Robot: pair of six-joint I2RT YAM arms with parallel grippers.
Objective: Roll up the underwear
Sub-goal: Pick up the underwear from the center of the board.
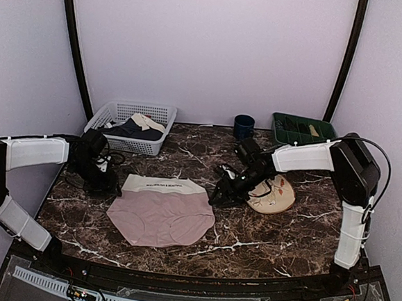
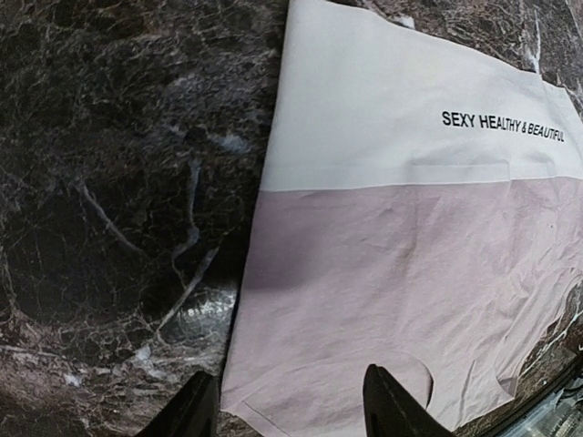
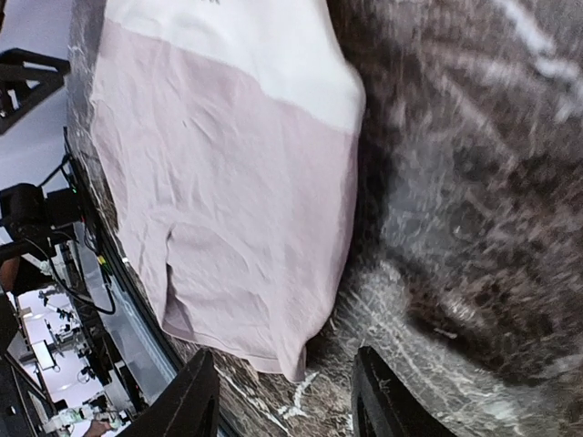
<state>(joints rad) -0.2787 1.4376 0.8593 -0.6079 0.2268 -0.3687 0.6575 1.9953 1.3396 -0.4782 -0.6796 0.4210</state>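
Marble, dark and white-veined, tops your bench [image 1: 278, 233]; pale lilac walls [image 1: 209, 46] enclose it. The underwear [image 1: 161, 213] lies flat mid-bench, dusty pink with a lettered cream waistband. Your left fingers [image 2: 387, 405] and right fingers [image 3: 196, 401] stand apart, holding nothing.

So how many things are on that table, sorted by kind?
Clothes: 3 (pink underwear, dark garment, beige cloth)
Containers: 2 (white basket, green tray)
Dishes: 2 (blue cup, plate)
Total: 7
What's in the green tray is too small to tell.
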